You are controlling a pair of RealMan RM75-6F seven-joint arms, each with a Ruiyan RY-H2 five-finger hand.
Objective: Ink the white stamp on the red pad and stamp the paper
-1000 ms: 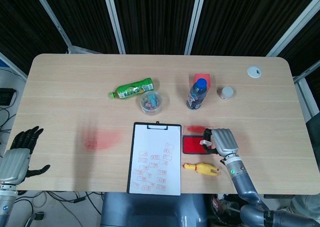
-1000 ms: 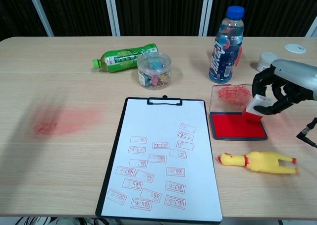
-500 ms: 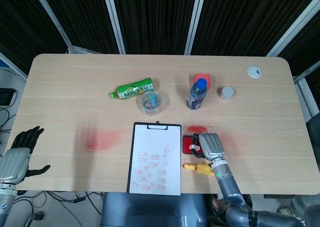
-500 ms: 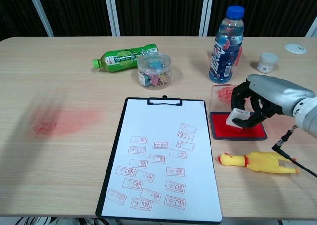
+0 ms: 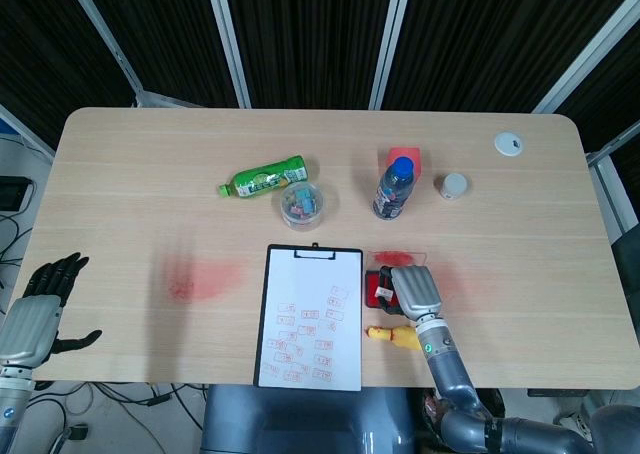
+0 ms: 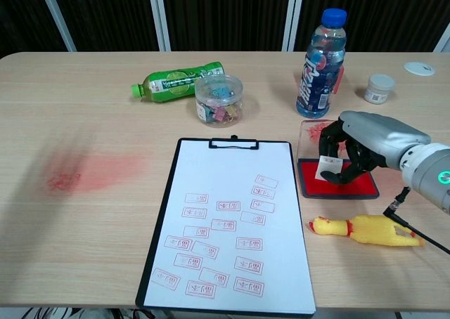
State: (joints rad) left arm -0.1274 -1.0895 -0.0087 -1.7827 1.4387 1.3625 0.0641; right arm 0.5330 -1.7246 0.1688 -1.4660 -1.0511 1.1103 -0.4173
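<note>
My right hand (image 6: 355, 147) grips the white stamp (image 6: 329, 168) and holds it down at the left part of the red ink pad (image 6: 355, 184). In the head view that right hand (image 5: 413, 290) covers most of the red pad (image 5: 372, 286). The paper (image 6: 228, 220) lies on a black clipboard (image 6: 234, 145) left of the pad and carries several red stamp marks. My left hand (image 5: 40, 309) hangs open over the table's near-left edge, holding nothing.
A yellow rubber chicken (image 6: 365, 230) lies just in front of the pad. Behind it stand a blue-capped bottle (image 6: 318, 55), a clear tub of clips (image 6: 219, 99), a lying green bottle (image 6: 179, 81) and a small white jar (image 6: 380, 88). A red smear (image 6: 91, 171) marks the table at left.
My right hand has carried the white stamp leftward from the pad's right edge to its left part and lowered it. The left hand has stayed still.
</note>
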